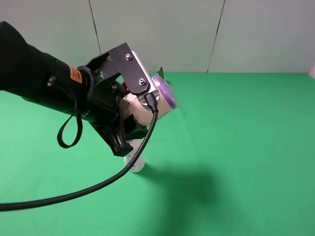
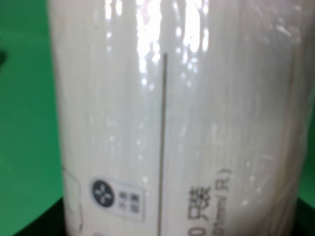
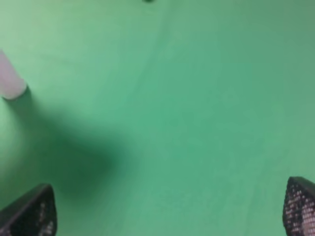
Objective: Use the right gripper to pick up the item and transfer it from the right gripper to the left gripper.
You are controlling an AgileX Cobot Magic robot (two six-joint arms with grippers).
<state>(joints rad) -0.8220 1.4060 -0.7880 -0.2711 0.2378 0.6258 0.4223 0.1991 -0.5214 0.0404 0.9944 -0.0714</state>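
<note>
Above the green table (image 1: pixel 246 147), a cream canister (image 1: pixel 140 112) is held aloft and tilted in the left gripper (image 1: pixel 129 110), whose fingers are clamped on its body, with the purple lid (image 1: pixel 166 93) pointing away from the arm. Seen from the left wrist, the canister's printed wall fills nearly the whole view. The right gripper (image 3: pixel 165 210) is seen only from its own wrist camera. Its fingertips are spread wide with nothing between them, over bare cloth near a small white bottle (image 3: pixel 10 81). The transfer is judged to be at its closing step, with the canister carried by the left claw alone. What remains is thought to be a firm hold kept on the canister and the right arm kept clear of it.
</note>
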